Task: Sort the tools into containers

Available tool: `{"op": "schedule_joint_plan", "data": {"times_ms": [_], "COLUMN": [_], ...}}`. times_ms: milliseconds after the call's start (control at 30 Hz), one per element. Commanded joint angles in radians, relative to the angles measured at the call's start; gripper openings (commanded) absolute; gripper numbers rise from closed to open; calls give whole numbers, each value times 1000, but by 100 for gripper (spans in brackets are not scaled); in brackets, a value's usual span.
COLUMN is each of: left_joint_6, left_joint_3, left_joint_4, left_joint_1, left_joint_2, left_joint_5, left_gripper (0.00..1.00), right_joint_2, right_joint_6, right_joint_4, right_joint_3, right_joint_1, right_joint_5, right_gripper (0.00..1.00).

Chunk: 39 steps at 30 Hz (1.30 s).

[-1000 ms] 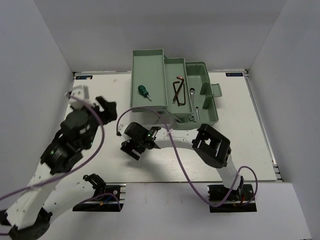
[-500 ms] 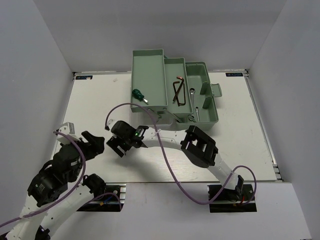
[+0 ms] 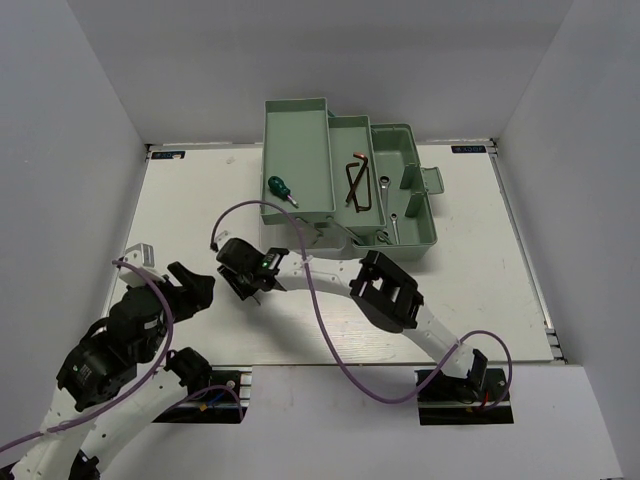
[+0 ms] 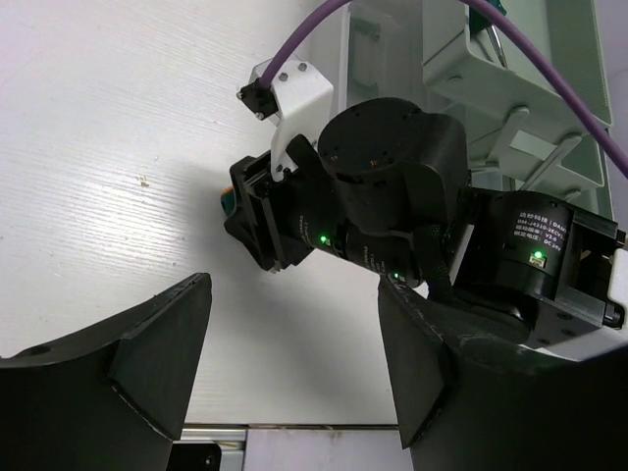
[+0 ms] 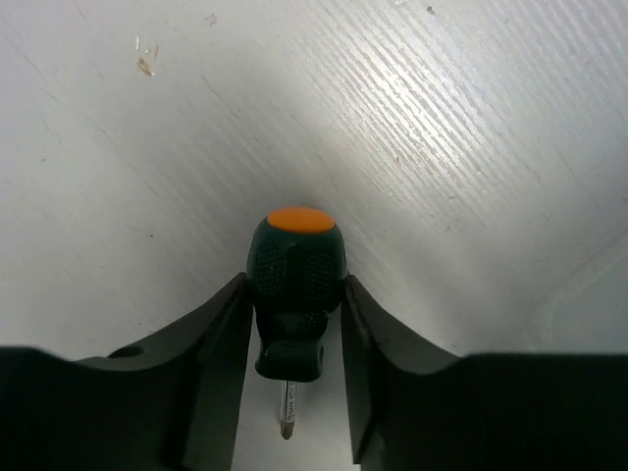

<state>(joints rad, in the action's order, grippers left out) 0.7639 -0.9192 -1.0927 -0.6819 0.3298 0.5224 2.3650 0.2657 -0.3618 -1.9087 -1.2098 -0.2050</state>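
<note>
While the right gripper (image 5: 294, 287) clamps a green screwdriver (image 5: 297, 250) near the toolbox's (image 3: 298, 125) left corner, the left gripper (image 4: 294, 294) hangs spread apart.

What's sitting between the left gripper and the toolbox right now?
The right gripper, shut on a screwdriver, lies between them. The left wrist view shows it head-on, and the top view agrees.

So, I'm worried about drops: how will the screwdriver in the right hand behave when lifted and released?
The screwdriver is short and stubby, so probably rigid and light. Its handle shows dotted grip texture between the fingers, so slipping seems unlikely. The handle looks rounded; it may roll once released.
</note>
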Motion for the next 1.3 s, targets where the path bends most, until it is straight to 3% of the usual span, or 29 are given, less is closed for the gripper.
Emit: {"op": "schedule_joint_plan", "data": {"times_ms": [0, 33, 67, 133, 167, 333, 467, 733, 800, 833, 933, 1100, 1133, 1167, 1267], "left_joint_6": [8, -3, -3, -53, -72, -153, -182, -193, -193, -193, -158, -38, -38, -38, -38], "left_joint_3": [-30, -30, -44, -53, -53, -33, -33, -24, -15, -4, -4, -16, -17, -27, -6], "left_joint_4": [-10, -10, -10, 51, 78, 186, 208, 263, 292, 292, 262, 183, 192, 204, 284], "left_joint_1": [7, 7, 7, 7, 7, 7, 7, 7, 7, 7, 7, 7, 7, 7, 7], "left_joint_2": [6, 6, -11, -41, -63, -160, -160, -124, -100, -91, -20, 208, 294, 328, 365], "left_joint_5": [-1, -1, -1, -13, -24, -97, -139, -157, -157, -157, -108, -24, -24, -24, -45], "left_gripper": [79, 79, 79, 79, 79, 77, 77, 77, 77, 77, 77, 76, 76, 76, 76], "right_joint_2": [-10, -27, -79, -111, -145, -237, -289, -374, -383, -394, -397, -389, -385, -368, -363], "right_joint_6": [-3, -19, -95, -167, -216, -298, -335, -372, -388, -407, -535, -651, -652, -661, -658], "right_joint_4": [-55, -43, -40, -70, -84, -134, -158, -147, -123, -74, 42, 70, 52, 19, -19], "right_joint_3": [2, 13, 23, 20, -10, -72, -185, -340, -349, -345, -265, -158, -158, -162, -159], "right_joint_1": [3, 3, 4, 13, 10, 45, 76, 168, 191, 205, 251, 329, 343, 358, 380], "right_joint_5": [64, 97, 266, 355, 480, 660, 678, 334, 212, 34, -127, -99, -97, -52, -13], "right_gripper": [10, 5, 0, 0, 0, 0, 0, 0, 0, 0, 0, 0, 9, 35, 75]}}
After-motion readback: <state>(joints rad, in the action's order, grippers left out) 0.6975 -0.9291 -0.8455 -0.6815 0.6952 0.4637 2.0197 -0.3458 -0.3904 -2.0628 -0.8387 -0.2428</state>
